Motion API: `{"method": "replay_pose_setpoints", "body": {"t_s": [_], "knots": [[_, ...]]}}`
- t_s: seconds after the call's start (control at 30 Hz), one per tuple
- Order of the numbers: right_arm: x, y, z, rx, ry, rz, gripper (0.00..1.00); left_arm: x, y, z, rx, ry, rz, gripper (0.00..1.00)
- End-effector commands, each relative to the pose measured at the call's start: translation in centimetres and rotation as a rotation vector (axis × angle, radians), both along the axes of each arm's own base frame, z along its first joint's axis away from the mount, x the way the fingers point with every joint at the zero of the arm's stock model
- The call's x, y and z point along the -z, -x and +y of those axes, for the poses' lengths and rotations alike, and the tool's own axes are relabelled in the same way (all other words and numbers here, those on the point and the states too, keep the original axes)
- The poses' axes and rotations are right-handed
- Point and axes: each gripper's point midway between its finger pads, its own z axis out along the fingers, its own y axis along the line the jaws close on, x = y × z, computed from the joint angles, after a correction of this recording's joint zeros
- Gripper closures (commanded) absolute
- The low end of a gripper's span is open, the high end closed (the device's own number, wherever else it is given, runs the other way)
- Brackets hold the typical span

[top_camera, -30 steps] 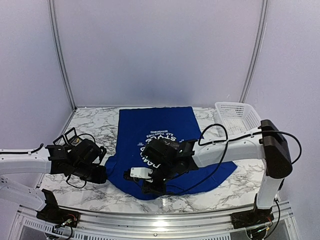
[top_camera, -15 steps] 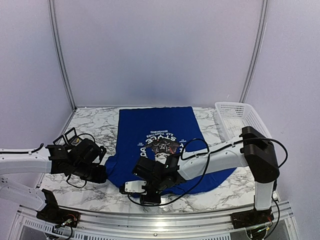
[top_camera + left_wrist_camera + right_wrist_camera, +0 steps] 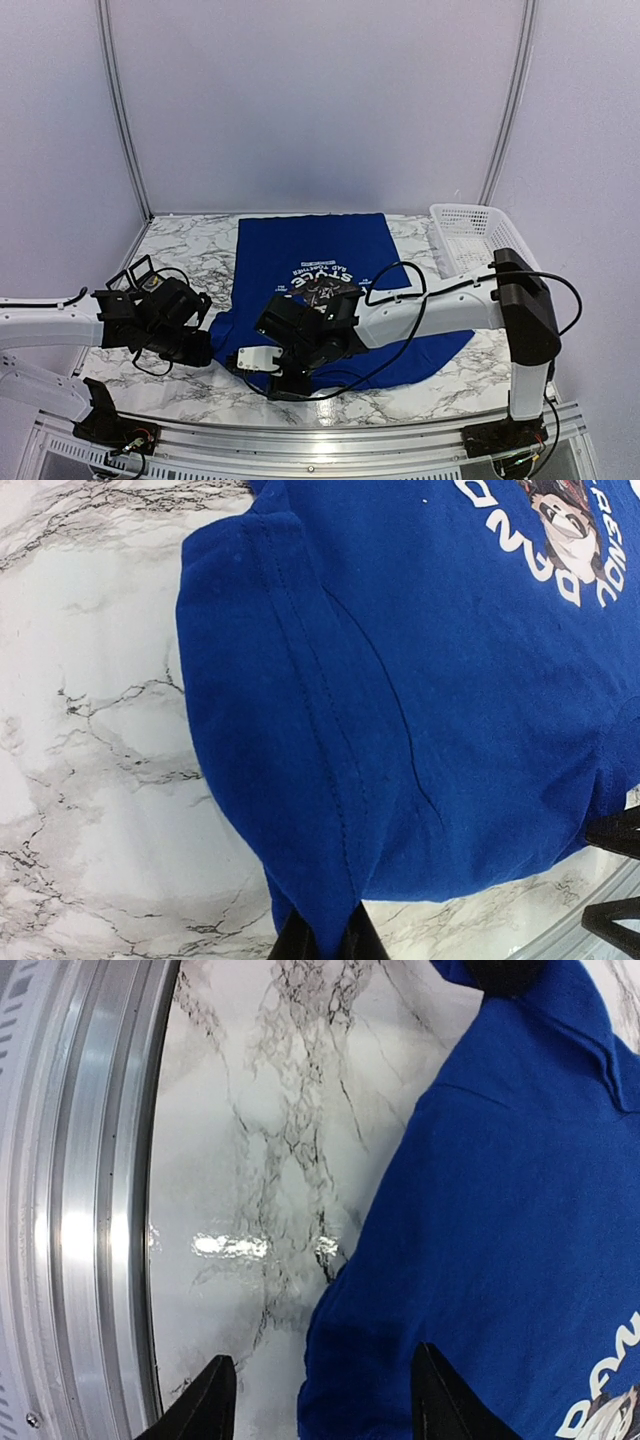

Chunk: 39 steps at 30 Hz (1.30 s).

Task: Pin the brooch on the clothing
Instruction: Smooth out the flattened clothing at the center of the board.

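- Pinching a fold of the royal-blue short-sleeved fabric T-shirt with the round panda print [image 3: 420,680], my left gripper [image 3: 322,938] has its jaws squeezed together on the double-stitched hem at the bottom edge of the left wrist view.
- My right gripper [image 3: 325,1400] hangs with its jaws apart and nothing between them. It sits over the line where blue cloth meets the white grey-veined marble table [image 3: 270,1110], at the lower middle of the right wrist view.
- The shirt lies spread across the centre of the top view, print facing up, with its near corner drawn toward the lower left where I hold it.
- I find no brooch in any view, so I cannot say where it is.
- The cloth looks thin, soft and limp. I judge it will wrinkle, slide on the smooth marble and give a pin no backing.
- The best hold, I judge, is a hem or seam, where the doubled fabric is thicker, drawn lightly taut beside the pinning spot.
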Motion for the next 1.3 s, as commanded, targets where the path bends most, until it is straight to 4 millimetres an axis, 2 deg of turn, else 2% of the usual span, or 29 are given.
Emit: {"method": "replay_pose_setpoints", "body": {"t_s": [0.0, 0.13, 0.27, 0.33, 0.37, 0.43, 0.53, 0.63, 0.7, 0.77, 0.93, 1.1, 1.2, 1.27], "knots": [[1.3, -0.3, -0.8, 0.014, 0.048, 0.000, 0.47, 0.4, 0.1, 0.3, -0.002, -0.001, 0.004, 0.92], [4.1, -1.1, -1.7, 0.041, 0.136, -0.015, 0.51, 0.5, 0.1, 0.5, -0.012, 0.000, 0.004, 0.91], [6.9, -1.0, -3.2, 0.058, 0.215, 0.008, 0.66, 0.3, 0.1, 0.5, -0.018, 0.013, 0.003, 0.92], [7.6, -0.9, -3.9, 0.063, 0.251, 0.020, 0.72, 0.1, 0.2, 0.5, -0.020, 0.024, 0.001, 0.91], [7.6, -0.8, -4.1, 0.064, 0.262, 0.026, 0.79, 0.1, 0.2, 0.5, -0.022, 0.027, 0.004, 0.91], [6.7, -0.7, -3.7, 0.065, 0.243, 0.040, 1.00, 0.2, 0.4, 0.5, -0.025, 0.039, 0.011, 0.91], [3.6, -0.5, -2.8, 0.057, 0.139, 0.141, 1.00, 0.0, 0.4, 0.6, -0.032, 0.059, 0.017, 0.91], [-0.2, -1.2, -2.7, 0.058, 0.022, 0.258, 1.00, -0.4, 0.2, 0.8, -0.048, 0.081, 0.016, 0.90], [-1.9, -1.1, -3.2, 0.033, -0.032, 0.326, 1.00, 0.1, 0.1, 1.7, -0.096, 0.089, 0.041, 0.90], [-2.7, -0.6, -3.6, 0.007, -0.064, 0.390, 1.00, 1.0, 0.6, 2.4, -0.144, 0.103, 0.086, 0.90], [-0.4, 0.6, -4.0, -0.009, -0.032, 0.487, 1.00, 3.6, 2.3, 4.1, -0.268, 0.098, 0.167, 0.90], [1.3, 1.1, -4.1, -0.013, -0.013, 0.527, 1.00, 4.3, 2.8, 6.2, -0.442, 0.141, 0.144, 0.91], [1.7, 1.0, -4.1, -0.008, -0.001, 0.524, 1.00, 4.3, 3.0, 7.4, -0.562, 0.200, 0.118, 0.82], [1.8, 1.1, -4.3, -0.007, 0.005, 0.525, 0.95, 4.2, 3.1, 8.0, -0.614, 0.245, 0.098, 0.71]]}}
